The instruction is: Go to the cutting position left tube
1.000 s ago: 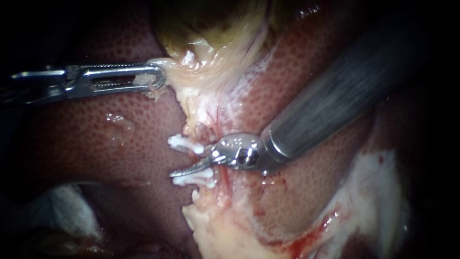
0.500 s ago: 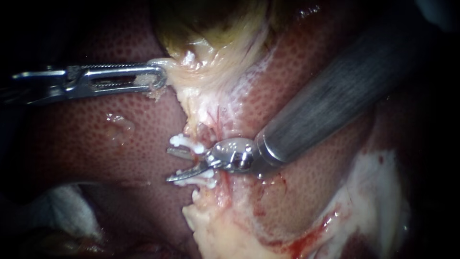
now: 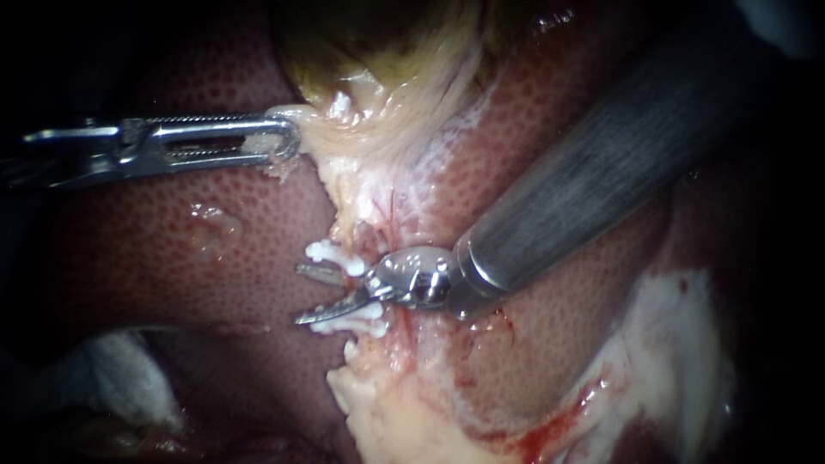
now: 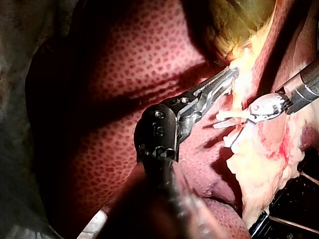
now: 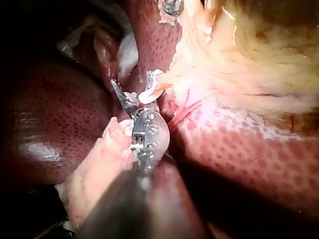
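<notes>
White clips (image 3: 333, 254) flank right instrument (image 3: 311, 294), claw open; left instrument (image 3: 290, 138), claw clamped on gallbladder (image 3: 378, 51).

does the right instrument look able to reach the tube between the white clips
Likely yes: the right instrument, jaws open, sits between the upper clip and lower clip, nothing blocking it.

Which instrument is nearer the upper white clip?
The right instrument: its open jaws lie right beside the upper white clip, one jaw just under it. The left instrument is well away, shut on pale tissue below the gallbladder.
</notes>
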{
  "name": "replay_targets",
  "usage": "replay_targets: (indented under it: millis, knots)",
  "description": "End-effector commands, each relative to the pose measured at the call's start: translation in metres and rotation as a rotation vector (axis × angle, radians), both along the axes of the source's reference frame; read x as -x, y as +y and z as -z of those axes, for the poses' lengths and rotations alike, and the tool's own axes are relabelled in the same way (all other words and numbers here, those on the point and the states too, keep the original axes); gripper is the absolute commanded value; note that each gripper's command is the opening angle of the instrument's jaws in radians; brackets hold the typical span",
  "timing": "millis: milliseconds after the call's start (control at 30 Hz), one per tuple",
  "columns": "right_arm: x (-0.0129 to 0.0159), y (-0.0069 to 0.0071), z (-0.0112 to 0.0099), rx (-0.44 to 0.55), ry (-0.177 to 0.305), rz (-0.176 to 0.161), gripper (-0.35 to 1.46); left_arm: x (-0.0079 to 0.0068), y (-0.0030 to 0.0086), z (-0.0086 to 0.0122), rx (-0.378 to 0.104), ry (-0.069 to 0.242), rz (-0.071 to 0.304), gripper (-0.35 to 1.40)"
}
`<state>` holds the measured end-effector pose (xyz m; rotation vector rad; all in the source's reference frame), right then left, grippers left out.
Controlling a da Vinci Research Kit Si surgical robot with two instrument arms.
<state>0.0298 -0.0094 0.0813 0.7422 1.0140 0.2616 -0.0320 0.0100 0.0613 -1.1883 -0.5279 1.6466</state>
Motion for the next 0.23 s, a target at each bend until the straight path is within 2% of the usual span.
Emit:
replay_targets:
  millis: [33, 233]
  knots:
    - [0.0000, 0.0000, 0.0001, 0.000, 0.000, 0.001, 1.25, 0.0000, 0.0000, 0.0000, -0.001, -0.001, -0.001, -0.35]
    - [0.0001, 0.0000, 0.0000, 0.000, 0.001, 0.001, 1.25, 0.0000, 0.0000, 0.0000, -0.001, -0.001, -0.001, -0.35]
